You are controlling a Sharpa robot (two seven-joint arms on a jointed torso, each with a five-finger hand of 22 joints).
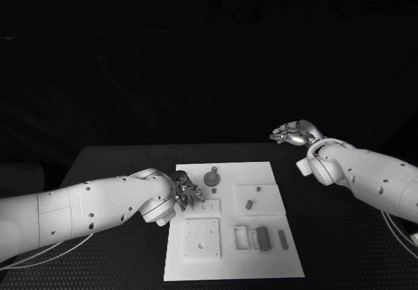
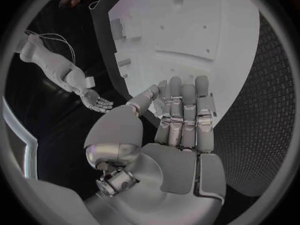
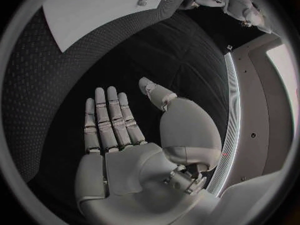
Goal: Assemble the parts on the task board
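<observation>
The parts (image 1: 250, 204) are seen lying on the board (image 1: 261, 172) just ahead of the left hand (image 1: 185, 192), nearly closed, whereas the right hand (image 1: 292, 134), spread, is held well off over the counter (image 1: 113, 163).

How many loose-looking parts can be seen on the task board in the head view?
6 on the task board: a round part and a small one near the far edge, two small parts on the right, and two upright bars nearer. The left hand may hide others.
</observation>
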